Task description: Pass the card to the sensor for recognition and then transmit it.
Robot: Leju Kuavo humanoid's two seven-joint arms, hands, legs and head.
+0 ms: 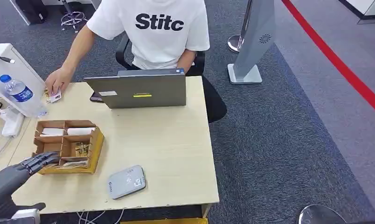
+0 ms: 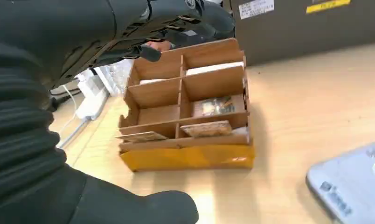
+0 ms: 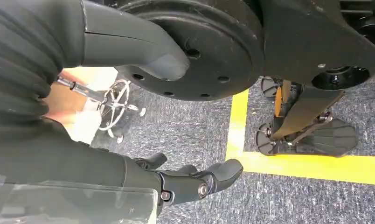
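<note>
While leaning in tray [image 2: 185,156], cards [image 2: 206,129] brown

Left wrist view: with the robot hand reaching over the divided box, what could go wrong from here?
The left robot hand holds nothing yet. The cards lean in narrow slots of the divided box, so fingers may catch a divider and drag the box. The box sits near the table's left edge, so a push could shift it toward that edge. The grey sensor lies close by; a wide swing might knock it.
</note>
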